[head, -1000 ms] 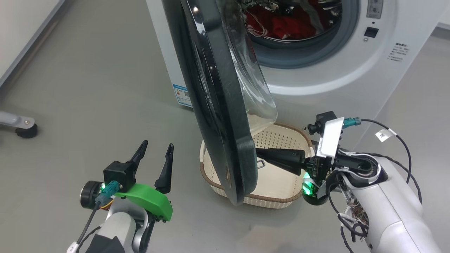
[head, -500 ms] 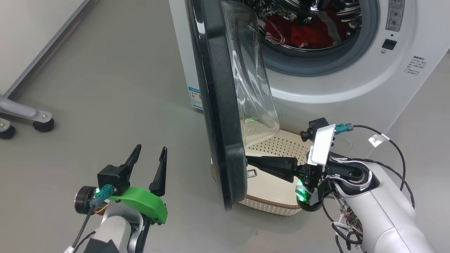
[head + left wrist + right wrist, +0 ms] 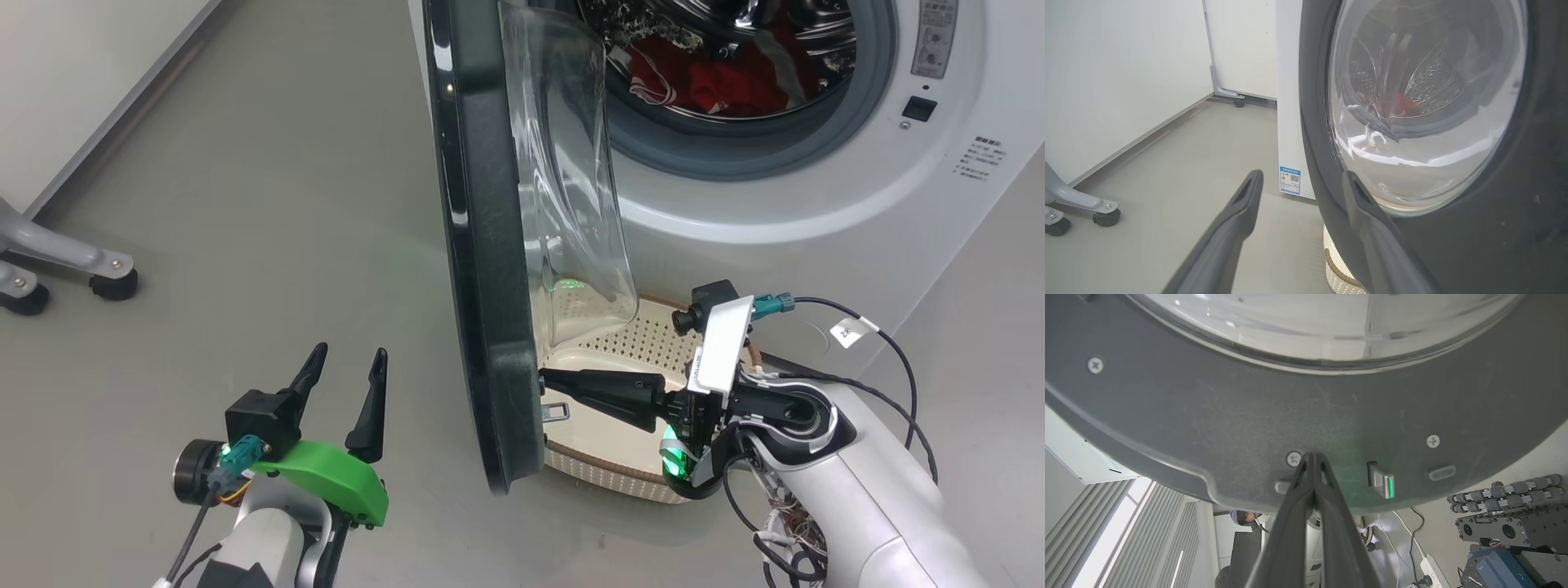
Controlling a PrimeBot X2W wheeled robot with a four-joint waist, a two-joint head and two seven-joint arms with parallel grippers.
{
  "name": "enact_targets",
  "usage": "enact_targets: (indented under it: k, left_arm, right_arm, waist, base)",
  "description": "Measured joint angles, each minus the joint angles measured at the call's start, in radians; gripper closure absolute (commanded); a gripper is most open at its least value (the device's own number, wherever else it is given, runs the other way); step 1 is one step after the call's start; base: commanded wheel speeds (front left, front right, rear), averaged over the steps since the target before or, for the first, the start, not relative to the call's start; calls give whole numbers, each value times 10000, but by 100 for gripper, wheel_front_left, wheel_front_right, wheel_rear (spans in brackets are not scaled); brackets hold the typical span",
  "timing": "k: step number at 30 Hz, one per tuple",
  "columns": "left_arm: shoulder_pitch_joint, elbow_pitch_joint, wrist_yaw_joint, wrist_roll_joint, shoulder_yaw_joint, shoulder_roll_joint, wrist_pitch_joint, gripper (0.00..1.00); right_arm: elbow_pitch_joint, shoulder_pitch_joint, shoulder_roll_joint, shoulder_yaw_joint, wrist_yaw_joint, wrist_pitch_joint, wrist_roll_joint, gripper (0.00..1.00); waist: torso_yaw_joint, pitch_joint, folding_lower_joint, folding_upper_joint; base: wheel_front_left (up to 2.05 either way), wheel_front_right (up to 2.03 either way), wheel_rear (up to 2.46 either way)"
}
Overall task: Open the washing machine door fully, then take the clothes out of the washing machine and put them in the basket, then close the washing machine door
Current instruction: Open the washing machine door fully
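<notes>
Standing roughly square to the washer (image 3: 816, 212), the door (image 3: 482, 245) is only part open. The right pincer (image 3: 545, 378), closed to a single point, presses its tip on the door's inner face beside the latch (image 3: 555, 411), evidently to push it wider. The clothes (image 3: 710, 82) lie inside the washer. The basket (image 3: 620, 474) sits on the floor (image 3: 245, 204) below the door, ready to receive them. The left pincer (image 3: 349, 353), open and empty, hovers outside the door, apparently in reserve.
</notes>
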Motion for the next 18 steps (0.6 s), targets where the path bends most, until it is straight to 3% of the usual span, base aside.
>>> enact_targets:
  k: [18]
  left_arm:
    - [36, -71, 92, -71, 46, -2, 0, 0]
  right_arm:
    - [-221, 219, 29, 426, -2, -1202, 127, 100]
  waist:
    - [-63, 14, 0, 0]
  base:
    - [0, 0, 0]
